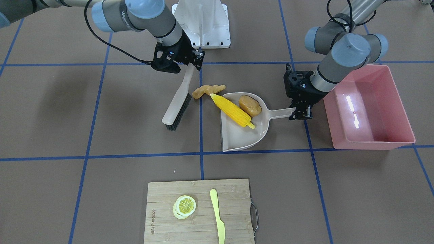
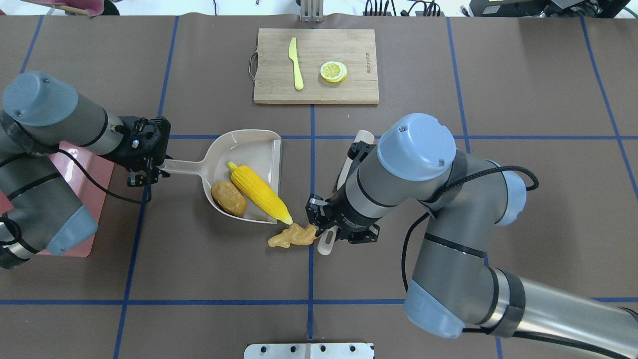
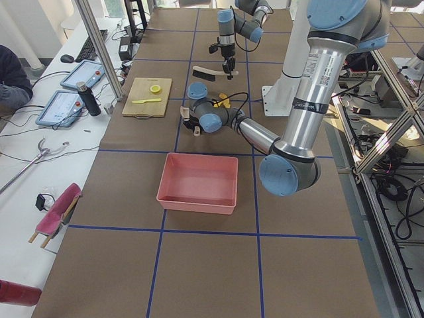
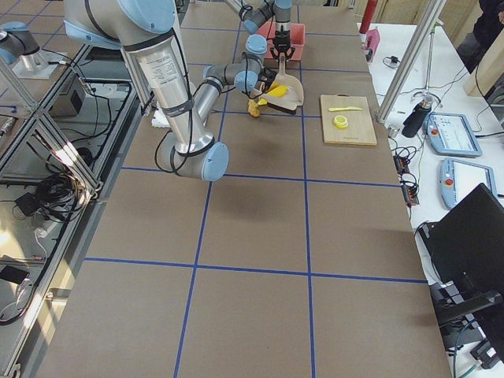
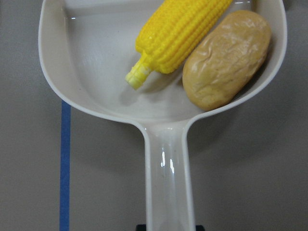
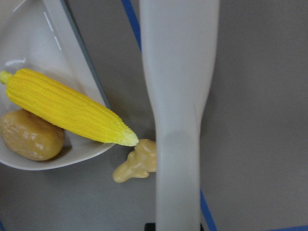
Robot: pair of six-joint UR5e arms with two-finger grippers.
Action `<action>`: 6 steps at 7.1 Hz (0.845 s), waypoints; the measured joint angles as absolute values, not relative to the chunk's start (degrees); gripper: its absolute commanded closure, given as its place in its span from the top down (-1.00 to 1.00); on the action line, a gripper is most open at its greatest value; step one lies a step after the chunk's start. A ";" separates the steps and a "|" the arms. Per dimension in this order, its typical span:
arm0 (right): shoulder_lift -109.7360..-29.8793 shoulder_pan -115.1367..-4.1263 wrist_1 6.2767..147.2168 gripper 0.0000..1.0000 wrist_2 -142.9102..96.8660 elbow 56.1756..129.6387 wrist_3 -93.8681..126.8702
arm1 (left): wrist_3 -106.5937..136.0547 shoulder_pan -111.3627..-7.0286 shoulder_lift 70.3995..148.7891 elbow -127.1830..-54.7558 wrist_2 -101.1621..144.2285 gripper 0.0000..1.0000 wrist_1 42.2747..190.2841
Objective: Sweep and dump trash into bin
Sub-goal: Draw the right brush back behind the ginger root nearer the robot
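A whitish dustpan [image 1: 237,142] lies mid-table with the yellow corn cob [image 1: 234,110] and brown potato [image 1: 250,105] inside; the cob's tip pokes over the pan's rim. The tan ginger root [image 1: 206,90] lies on the table just outside the pan, near the brush [image 1: 176,105]. My left gripper [image 1: 300,114] is shut on the dustpan handle [image 5: 168,183]. My right gripper [image 1: 196,62] is shut on the brush handle [image 6: 178,96], with the bristles up off the table. The pink bin [image 1: 373,144] stands beside the left gripper and looks empty.
A wooden cutting board [image 1: 200,230] with a lemon slice [image 1: 184,206] and a pale yellow knife [image 1: 217,217] lies on the operators' side. The robot's white base plate [image 1: 203,23] sits behind the brush. A person sits at a side desk [image 3: 10,86].
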State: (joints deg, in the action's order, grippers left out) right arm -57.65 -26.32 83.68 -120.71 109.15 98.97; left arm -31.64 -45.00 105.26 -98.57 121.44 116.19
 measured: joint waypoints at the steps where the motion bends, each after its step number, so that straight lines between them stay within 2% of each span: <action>1: -58.76 -23.83 87.65 -1.00 -120.44 111.91 99.14 | -31.58 -44.85 104.45 -98.91 121.41 -1.00 117.06; 4: -59.83 -15.39 93.30 -1.00 -119.51 114.97 102.60 | -31.51 -43.52 103.54 -99.74 121.36 -1.00 118.06; 6: -60.40 -13.76 93.76 -1.00 -119.45 114.22 103.11 | -31.55 -42.48 101.90 -100.41 121.24 -1.00 119.74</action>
State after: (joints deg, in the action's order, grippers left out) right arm -60.40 -13.76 93.76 -119.45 114.22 103.11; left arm -31.55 -42.48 101.90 -100.41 121.24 119.74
